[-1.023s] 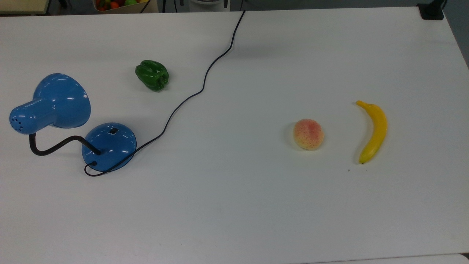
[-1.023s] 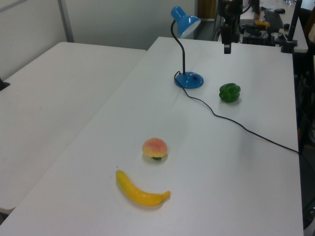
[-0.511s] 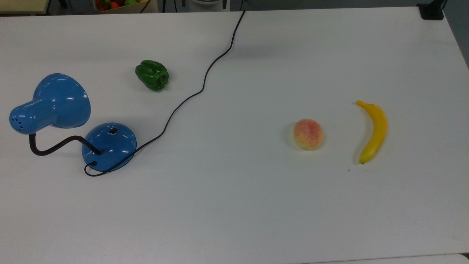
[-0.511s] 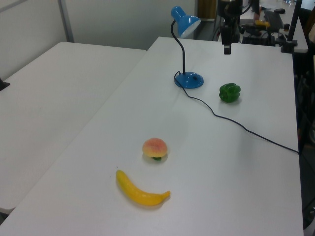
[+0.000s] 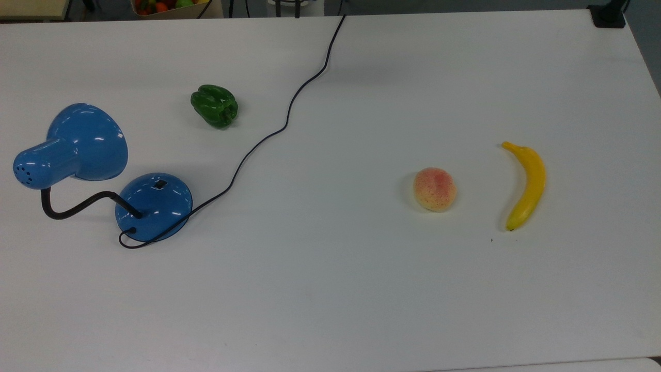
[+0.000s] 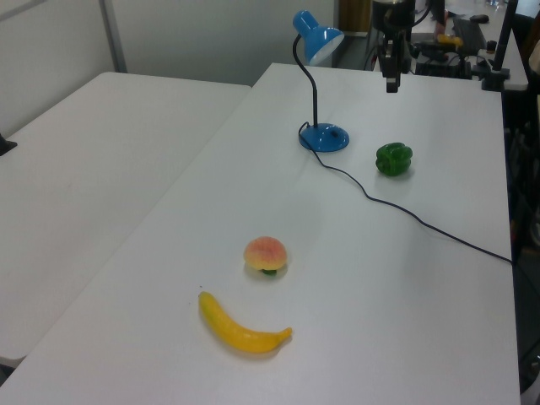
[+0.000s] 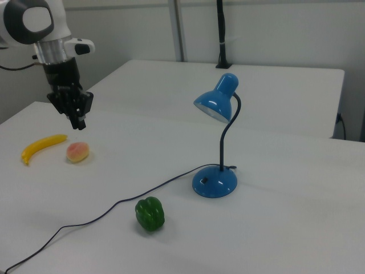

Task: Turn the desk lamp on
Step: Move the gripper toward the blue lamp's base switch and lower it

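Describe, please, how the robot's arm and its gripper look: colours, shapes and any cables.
In the right view, the arm has rounded white glossy shells with a large dark grey round cap on the joint. Below it comes a ribbed silver-grey ring, then a black wrist. The gripper is black and narrows toward its tip. A thin black cable leaves the arm toward the right view's left.

The robot arm [image 7: 43, 25] has a glossy white shell with a round dark grey cap on its joint. Below the shell sits a silvery ring, then a black wrist section. The tool [image 7: 76, 121] under it is black and blocky, narrowing downward. A thin black cable leaves the white shell sideways.
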You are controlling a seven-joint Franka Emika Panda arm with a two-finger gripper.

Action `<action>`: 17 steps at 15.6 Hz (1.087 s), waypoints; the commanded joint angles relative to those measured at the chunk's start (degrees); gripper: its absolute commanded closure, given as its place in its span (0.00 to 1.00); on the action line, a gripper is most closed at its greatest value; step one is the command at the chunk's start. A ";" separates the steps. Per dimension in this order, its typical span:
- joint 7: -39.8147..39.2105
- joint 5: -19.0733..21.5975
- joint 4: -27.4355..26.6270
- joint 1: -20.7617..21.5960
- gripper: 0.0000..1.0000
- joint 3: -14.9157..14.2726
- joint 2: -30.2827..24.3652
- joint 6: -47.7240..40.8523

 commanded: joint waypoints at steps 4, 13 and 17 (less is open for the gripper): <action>-0.51 -0.70 0.55 -0.43 1.00 -0.63 0.95 2.87; 0.19 -0.70 -2.16 -6.93 1.00 -0.64 4.99 8.49; 1.24 -0.61 -7.34 -10.01 1.00 -0.64 5.17 13.85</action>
